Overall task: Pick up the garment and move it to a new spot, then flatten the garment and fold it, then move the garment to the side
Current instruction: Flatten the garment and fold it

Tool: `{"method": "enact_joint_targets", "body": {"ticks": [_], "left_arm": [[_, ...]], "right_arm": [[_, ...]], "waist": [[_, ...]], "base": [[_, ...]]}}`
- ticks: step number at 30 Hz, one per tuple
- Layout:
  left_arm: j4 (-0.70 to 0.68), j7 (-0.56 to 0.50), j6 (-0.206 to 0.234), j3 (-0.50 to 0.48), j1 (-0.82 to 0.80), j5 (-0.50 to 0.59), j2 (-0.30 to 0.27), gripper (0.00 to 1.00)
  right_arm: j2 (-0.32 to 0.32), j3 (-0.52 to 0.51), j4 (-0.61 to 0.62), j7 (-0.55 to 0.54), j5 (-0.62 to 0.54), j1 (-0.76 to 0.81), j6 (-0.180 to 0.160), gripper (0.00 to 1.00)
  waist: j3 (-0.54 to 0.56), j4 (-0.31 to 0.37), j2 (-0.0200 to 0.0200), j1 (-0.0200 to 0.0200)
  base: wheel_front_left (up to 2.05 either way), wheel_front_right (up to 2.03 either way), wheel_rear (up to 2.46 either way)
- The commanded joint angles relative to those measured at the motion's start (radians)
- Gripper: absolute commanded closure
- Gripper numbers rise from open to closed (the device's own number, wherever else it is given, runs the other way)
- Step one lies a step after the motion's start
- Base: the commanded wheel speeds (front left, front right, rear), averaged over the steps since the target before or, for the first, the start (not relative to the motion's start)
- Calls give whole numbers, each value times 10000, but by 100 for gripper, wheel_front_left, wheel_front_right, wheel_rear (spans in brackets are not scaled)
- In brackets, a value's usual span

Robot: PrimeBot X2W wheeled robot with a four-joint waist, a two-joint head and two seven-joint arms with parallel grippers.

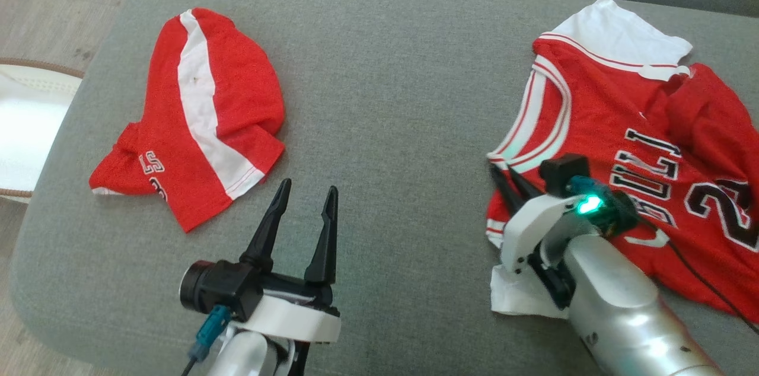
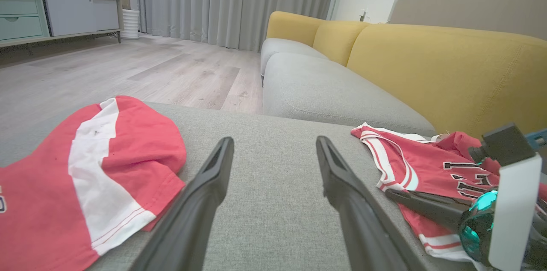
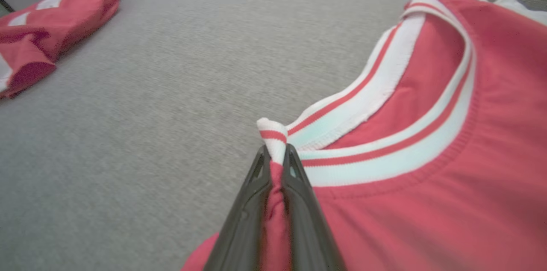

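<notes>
The garment is a red jersey with white-and-red trim and black lettering, lying rumpled on the right of the grey cushion. My right gripper is shut on its left edge. In the right wrist view the striped trim is pinched between the closed fingers of that gripper. The left wrist view has the garment at the right with the right gripper on it. My left gripper stands open and empty over bare cushion at the front middle, its fingers spread wide.
A second red piece with a white stripe lies on the cushion's left. A white cloth corner shows under my right arm. A white, brown-rimmed object sits on the floor to the left. A yellow-backed sofa stands beyond.
</notes>
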State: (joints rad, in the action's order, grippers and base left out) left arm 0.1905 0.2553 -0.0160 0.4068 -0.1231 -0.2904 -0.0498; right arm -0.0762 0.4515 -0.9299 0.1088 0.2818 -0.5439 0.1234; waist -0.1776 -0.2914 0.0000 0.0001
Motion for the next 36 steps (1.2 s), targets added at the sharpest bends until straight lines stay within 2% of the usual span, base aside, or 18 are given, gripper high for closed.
{"method": "enact_joint_targets", "body": {"ticks": [1,11,17,18,19,20,23,29,31,36], "left_arm": [[-300,65,93,-255,-409,-44,-5,0],[-273,65,105,-121,-513,-89,-5,0],[-199,65,124,44,-452,-144,-5,0],[-203,65,129,64,-458,-157,-5,0],[-205,65,137,72,-459,-162,-5,0],[-203,65,144,64,-457,-161,-5,0],[-204,65,188,-70,-412,-130,-5,0],[-280,65,167,-419,-262,-20,-5,0],[-325,65,155,-475,-255,-19,-5,0],[-485,65,178,-551,-228,-2,-5,0]], "right_arm": [[260,469,291,246,181,-353,73,100],[260,2769,910,827,1625,-1392,73,100],[260,3678,883,1197,2355,-1762,73,100],[260,3855,861,1211,2463,-1777,73,85],[260,4055,833,1219,2531,-1791,73,3],[260,4207,778,1196,2635,-1786,73,0],[260,4346,560,1246,2871,-1851,73,0],[147,3341,-159,1489,2895,-2073,73,0],[-295,2812,-76,1517,2594,-2095,73,0],[-1482,546,1238,1526,1609,-1114,73,0]], "waist": [[-4,-8,0,-1],[-19,-97,0,-1],[142,-219,0,-1],[156,-234,0,-1],[172,-239,0,-1],[189,-235,0,-1],[238,-104,0,-1],[412,539,0,-1],[490,778,0,-1],[656,1393,0,-1]], "base": [[0,0,0],[0,0,0],[0,0,0],[0,0,0],[0,0,0],[0,0,0],[0,0,0],[0,0,0],[0,0,0],[0,0,0]]}}
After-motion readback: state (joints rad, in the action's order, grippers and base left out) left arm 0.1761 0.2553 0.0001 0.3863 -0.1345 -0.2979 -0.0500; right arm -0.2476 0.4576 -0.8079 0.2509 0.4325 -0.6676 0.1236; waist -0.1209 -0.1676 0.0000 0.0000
